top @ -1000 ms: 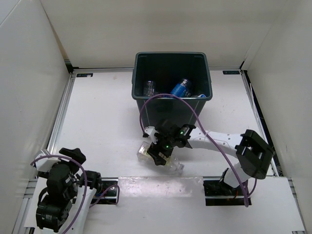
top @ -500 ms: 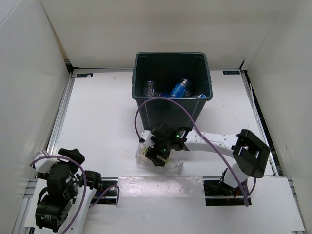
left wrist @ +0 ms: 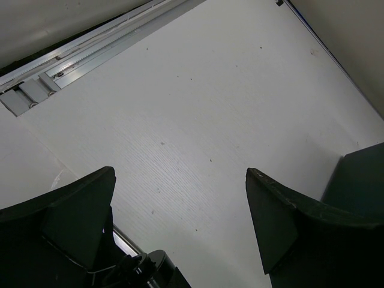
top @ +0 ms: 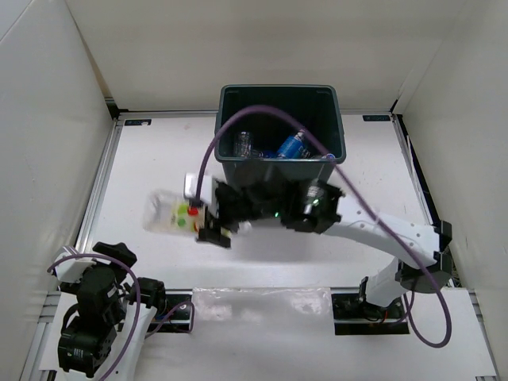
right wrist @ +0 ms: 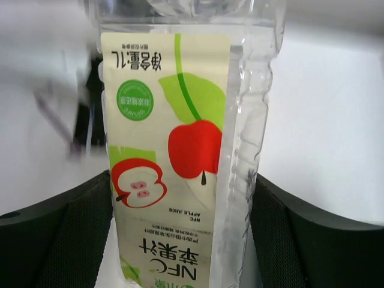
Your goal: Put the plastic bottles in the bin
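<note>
My right gripper (top: 208, 224) is shut on the wide clear bottle with the red-green apple label (top: 170, 214) and holds it in the air, left of the bin and above the table. In the right wrist view this bottle (right wrist: 174, 150) fills the space between both fingers of the right gripper (right wrist: 183, 234). The dark teal bin (top: 279, 89) stands at the back centre. Inside it lie a blue-labelled bottle (top: 292, 145) and a clear one (top: 244, 144). My left gripper (top: 113, 254) rests open and holds nothing at the near left, seen in its own view as the left gripper (left wrist: 180, 222).
White walls close off the table on three sides. An aluminium rail (top: 101, 178) runs along the left edge. The right arm's purple cable (top: 262, 111) arches over the bin's opening. A white mounting plate (top: 262, 302) lies at the near edge between the arm bases.
The right gripper closed on the apple-label bottle on the table in front of the bin, then lifted it and swung it left. The left arm has stayed still.
</note>
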You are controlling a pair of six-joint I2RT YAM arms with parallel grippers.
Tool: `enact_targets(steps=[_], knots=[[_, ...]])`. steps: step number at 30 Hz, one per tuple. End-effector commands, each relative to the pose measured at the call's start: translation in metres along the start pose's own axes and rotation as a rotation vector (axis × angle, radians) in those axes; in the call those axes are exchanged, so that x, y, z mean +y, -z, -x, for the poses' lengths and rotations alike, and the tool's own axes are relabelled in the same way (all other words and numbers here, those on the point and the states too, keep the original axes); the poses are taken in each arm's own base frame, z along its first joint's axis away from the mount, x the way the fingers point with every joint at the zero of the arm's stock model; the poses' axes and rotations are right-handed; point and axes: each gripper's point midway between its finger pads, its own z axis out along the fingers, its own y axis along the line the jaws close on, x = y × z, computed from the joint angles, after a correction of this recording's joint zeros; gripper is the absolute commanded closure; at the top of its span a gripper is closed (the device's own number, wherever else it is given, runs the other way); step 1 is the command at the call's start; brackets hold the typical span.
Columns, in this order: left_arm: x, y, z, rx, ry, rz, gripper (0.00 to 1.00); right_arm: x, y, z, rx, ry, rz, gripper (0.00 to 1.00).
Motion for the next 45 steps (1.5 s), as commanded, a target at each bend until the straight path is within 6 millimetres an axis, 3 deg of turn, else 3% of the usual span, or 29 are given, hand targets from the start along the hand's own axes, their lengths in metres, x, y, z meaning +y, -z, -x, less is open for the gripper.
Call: enact_targets(steps=[1,2,3,4,5,8,9,10,12,13,15,18,19,20,21,22,23,24,26,30,31,35,36,40,41,42,44,45], knots=[[0.001,-0.002,-0.001,0.010,-0.017,0.019,0.00,-0.025,0.046,0.094,-0.227,-0.004,-0.060,1.00],[0.001,-0.002,-0.001,0.011,-0.014,0.020,0.00,-0.036,0.079,0.141,-0.351,0.062,-0.116,1.00],[0.001,-0.002,-0.001,0.009,-0.014,0.014,0.00,-0.047,0.077,0.147,-0.355,0.078,-0.167,1.00],[0.002,-0.002,-0.002,0.008,-0.010,0.015,0.00,-0.061,0.103,0.182,-0.470,0.118,-0.244,1.00],[0.002,-0.001,-0.001,0.006,-0.008,0.013,0.00,-0.074,0.113,0.190,-0.495,0.164,-0.308,1.00],[0.002,-0.001,-0.001,0.003,-0.005,0.009,0.00,-0.137,0.152,0.198,-0.508,0.182,-0.622,1.00],[0.001,-0.001,-0.002,0.006,-0.008,0.009,0.00,-0.149,0.156,0.194,-0.494,0.196,-0.660,1.00],[0.000,-0.001,-0.002,0.007,-0.012,0.002,0.00,-0.179,0.172,0.183,-0.471,0.184,-0.748,1.00],[-0.001,-0.001,-0.002,0.009,-0.013,-0.007,0.00,-0.198,0.186,0.174,-0.461,0.163,-0.801,1.00],[-0.001,-0.001,-0.003,0.011,-0.015,-0.007,0.00,-0.228,0.207,0.161,-0.445,0.150,-0.874,1.00],[-0.003,-0.002,-0.003,0.016,-0.021,-0.009,0.00,-0.248,0.216,0.151,-0.457,0.059,-0.908,1.00],[-0.007,-0.003,-0.005,0.027,-0.036,-0.019,0.00,-0.288,0.239,0.112,-0.394,-0.019,-0.985,1.00],[-0.007,-0.003,-0.005,0.029,-0.037,-0.019,0.00,-0.290,0.240,0.105,-0.381,-0.035,-0.993,1.00],[-0.008,-0.004,-0.005,0.032,-0.038,-0.017,0.00,-0.293,0.247,0.096,-0.366,-0.062,-1.005,0.71],[-0.007,-0.004,-0.005,0.035,-0.043,-0.012,0.00,-0.292,0.239,0.084,-0.333,-0.081,-0.988,0.44],[-0.007,-0.004,-0.005,0.034,-0.040,-0.013,0.00,-0.284,0.246,0.081,-0.326,-0.076,-0.991,0.16],[-0.007,-0.003,-0.005,0.032,-0.038,-0.013,0.00,-0.281,0.246,0.080,-0.324,-0.065,-0.992,0.10],[-0.007,-0.004,-0.005,0.032,-0.039,-0.013,0.00,-0.279,0.237,0.075,-0.307,-0.054,-0.984,0.10],[-0.007,-0.004,-0.005,0.030,-0.036,-0.015,0.00,-0.279,0.248,0.073,-0.292,-0.027,-1.026,0.10],[-0.007,-0.004,-0.005,0.032,-0.043,-0.017,0.00,-0.304,0.283,0.060,-0.321,-0.128,-1.143,0.10],[-0.008,-0.004,-0.005,0.034,-0.043,-0.019,0.00,-0.311,0.301,0.055,-0.322,-0.154,-1.190,0.10],[-0.008,-0.004,-0.005,0.032,-0.041,-0.023,0.00,-0.319,0.323,0.032,-0.327,-0.243,-1.208,0.10],[-0.009,-0.004,-0.005,0.033,-0.042,-0.024,0.00,-0.317,0.319,0.026,-0.312,-0.240,-1.159,0.10],[-0.012,-0.006,-0.007,0.052,-0.060,-0.022,0.00,-0.292,0.273,-0.005,-0.188,-0.269,-0.955,0.10],[-0.012,-0.006,-0.007,0.052,-0.060,-0.022,0.00,-0.288,0.264,-0.007,-0.166,-0.247,-0.949,0.10],[-0.013,-0.006,-0.008,0.059,-0.065,-0.020,0.00,-0.291,0.280,-0.011,-0.150,-0.266,-1.062,0.10],[-0.013,-0.007,-0.008,0.064,-0.070,-0.017,0.00,-0.284,0.267,-0.019,-0.141,-0.279,-1.014,0.10],[-0.013,-0.007,-0.008,0.064,-0.069,-0.017,0.00,-0.272,0.248,-0.012,-0.155,-0.228,-0.867,0.10]])
